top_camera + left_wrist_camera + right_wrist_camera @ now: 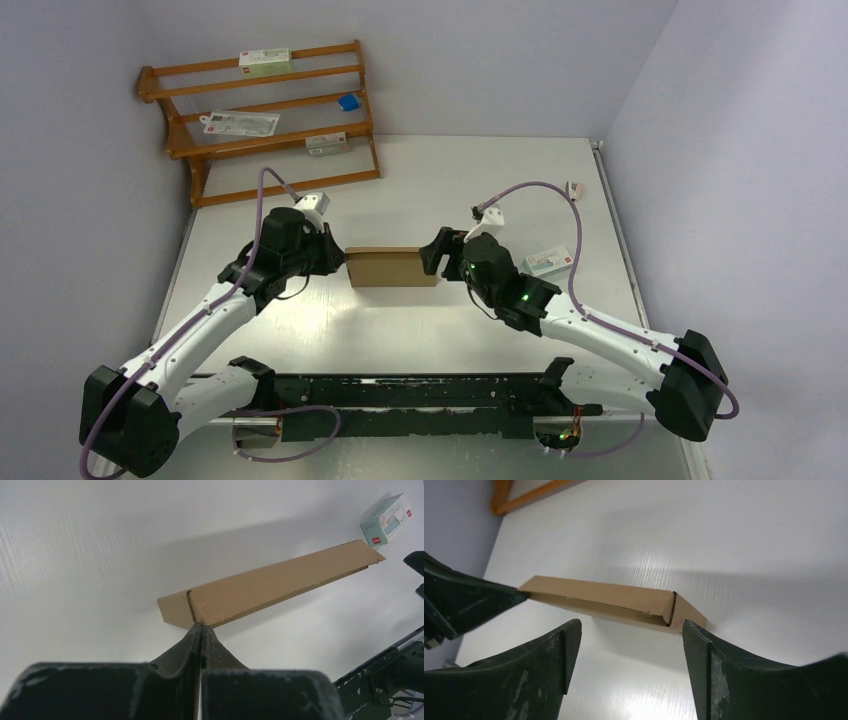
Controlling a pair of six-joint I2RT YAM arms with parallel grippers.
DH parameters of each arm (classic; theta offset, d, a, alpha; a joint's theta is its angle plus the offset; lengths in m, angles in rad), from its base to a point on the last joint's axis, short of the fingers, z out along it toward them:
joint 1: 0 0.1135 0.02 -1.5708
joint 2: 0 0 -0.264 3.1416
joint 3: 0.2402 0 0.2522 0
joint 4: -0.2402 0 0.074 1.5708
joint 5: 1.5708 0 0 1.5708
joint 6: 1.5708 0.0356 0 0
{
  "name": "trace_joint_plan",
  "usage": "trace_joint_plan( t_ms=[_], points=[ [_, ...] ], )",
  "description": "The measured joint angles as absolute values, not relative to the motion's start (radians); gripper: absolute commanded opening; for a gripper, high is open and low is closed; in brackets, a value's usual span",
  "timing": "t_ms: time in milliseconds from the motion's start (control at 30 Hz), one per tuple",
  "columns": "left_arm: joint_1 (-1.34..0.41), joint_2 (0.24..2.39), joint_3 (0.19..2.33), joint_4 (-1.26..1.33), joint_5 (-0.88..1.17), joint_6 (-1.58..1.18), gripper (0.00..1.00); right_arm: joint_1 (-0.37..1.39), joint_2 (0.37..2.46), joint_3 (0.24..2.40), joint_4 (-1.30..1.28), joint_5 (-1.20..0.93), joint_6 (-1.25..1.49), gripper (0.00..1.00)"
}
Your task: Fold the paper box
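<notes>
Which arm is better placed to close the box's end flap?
Right: the right gripper is open facing the box's gaping end flap; the left gripper is shut at the other end.

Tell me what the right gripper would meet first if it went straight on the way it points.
The paper box: its end lies straight ahead of the right gripper, between the open jaws, apparently very close, though exact depth is unclear.

The paper box (392, 268) is matt brown corrugated cardboard, ragged at its cut edges. The bench (480, 180) is smooth white, faintly glossy, finely ribbed. The rack (290, 187) at eleven o'clock is varnished orange wood. The fingers (541, 672) are scuffed black plastic.
</notes>
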State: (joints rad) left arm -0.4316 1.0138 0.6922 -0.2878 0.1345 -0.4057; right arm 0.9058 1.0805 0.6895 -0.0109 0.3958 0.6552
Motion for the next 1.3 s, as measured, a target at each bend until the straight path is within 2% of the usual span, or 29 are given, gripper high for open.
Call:
trace_joint_plan(
  t_ms=[233, 533, 767, 933, 1067, 1167, 1300],
  points=[
    [-0.432, 1.014, 0.692, -0.287, 0.134, -0.406, 0.05, 0.849, 1.07, 0.69, -0.017, 0.398, 0.78, 0.73],
    [-0.432, 1.014, 0.692, -0.287, 0.134, -0.406, 0.05, 0.772, 1.14, 0.627, 0.081, 0.283, 0.907, 0.68],
    [-0.432, 1.013, 0.691, -0.287, 0.134, -0.406, 0.06, 0.758, 1.171, 0.535, 0.224, 0.208, 0.969, 0.55],
    [-0.432, 1.007, 0.689, -0.289, 0.135, -0.412, 0.23, 0.754, 1.166, 0.475, 0.332, 0.189, 0.984, 0.49],
    [-0.432, 0.973, 0.684, -0.308, 0.136, -0.433, 0.45, 0.754, 1.167, 0.471, 0.346, 0.186, 0.983, 0.48],
    [-0.432, 0.911, 0.684, -0.309, 0.136, -0.465, 0.58, 0.754, 1.172, 0.471, 0.352, 0.182, 0.983, 0.48],
    [-0.429, 0.852, 0.684, -0.299, 0.132, -0.506, 0.64, 0.754, 1.183, 0.471, 0.366, 0.171, 0.982, 0.48]
  ],
)
